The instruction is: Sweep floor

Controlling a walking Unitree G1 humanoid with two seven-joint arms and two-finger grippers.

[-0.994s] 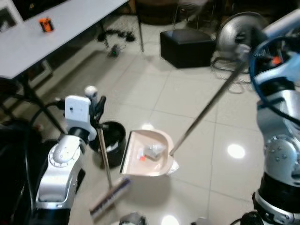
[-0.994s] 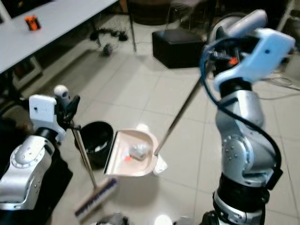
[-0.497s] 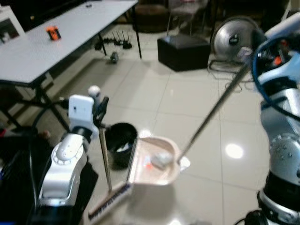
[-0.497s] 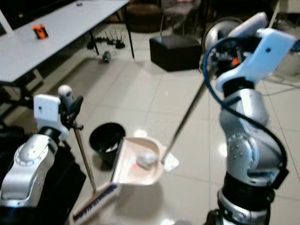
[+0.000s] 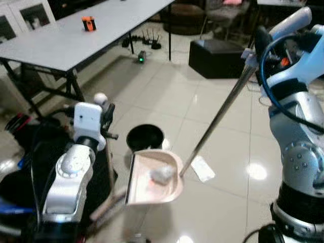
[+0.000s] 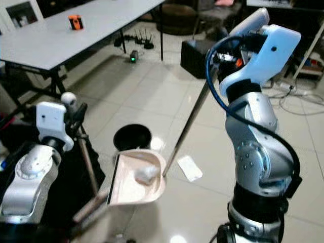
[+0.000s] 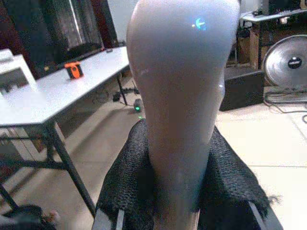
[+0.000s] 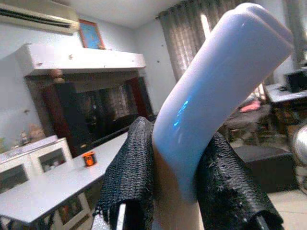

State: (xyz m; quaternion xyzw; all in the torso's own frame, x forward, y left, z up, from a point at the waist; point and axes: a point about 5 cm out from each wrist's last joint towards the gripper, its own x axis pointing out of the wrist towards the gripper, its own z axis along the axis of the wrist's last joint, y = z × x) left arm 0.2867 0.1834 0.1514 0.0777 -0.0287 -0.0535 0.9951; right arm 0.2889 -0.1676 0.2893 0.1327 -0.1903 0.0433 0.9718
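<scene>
while each end effector clamps its handle, the dustpan rim hangs beside the bin.

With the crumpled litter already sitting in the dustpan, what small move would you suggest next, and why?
Probably swing the dustpan over the black bin beside it. The right gripper holds its long handle, the crumpled paper lies in the pan, and the bin stands open just behind the pan.

A living room in a home: glossy tiled floor, long grey surface on folding legs, black ottoman, dark chairs, white glass-door cabinet, wall shelf with framed picture, curtains, air conditioner.
</scene>
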